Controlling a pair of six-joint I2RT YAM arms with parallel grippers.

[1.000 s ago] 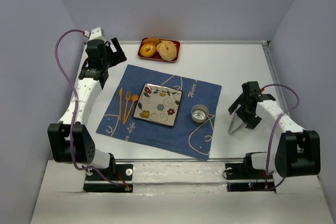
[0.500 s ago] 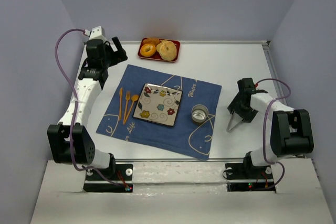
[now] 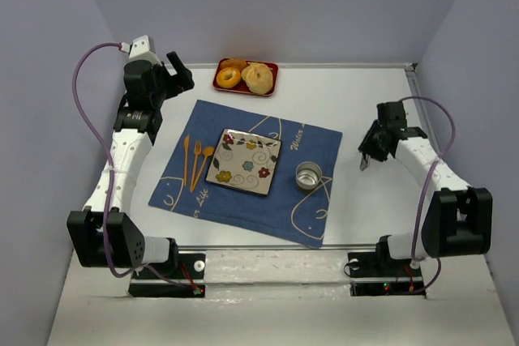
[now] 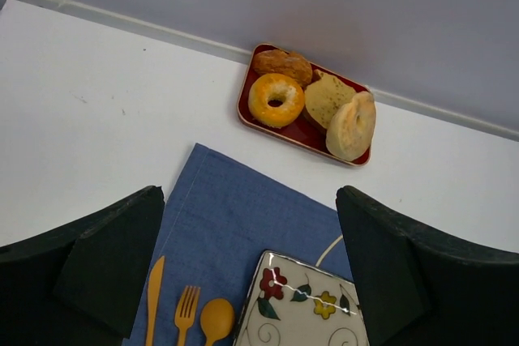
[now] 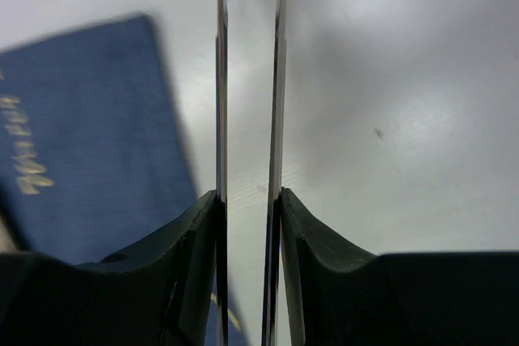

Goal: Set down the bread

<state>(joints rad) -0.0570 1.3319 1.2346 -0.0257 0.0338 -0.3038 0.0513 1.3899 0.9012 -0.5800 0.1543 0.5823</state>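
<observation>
Top external: left arm (image 3: pixel 122 151) outstretched toward bread (image 3: pixel 259 79); right arm (image 3: pixel 415 154) bent.

A second ago the right gripper (image 3: pixel 364 164) had its jaws splayed wide. Now they are drawn almost together with metal tongs between them, and the gripper has swung toward 12 o'clock with its arm stretched farther from the base. The left gripper (image 3: pixel 177 73) has edged toward 11 o'clock, and its purple cable (image 3: pixel 75 80) bows farther out toward 9 o'clock.
</observation>
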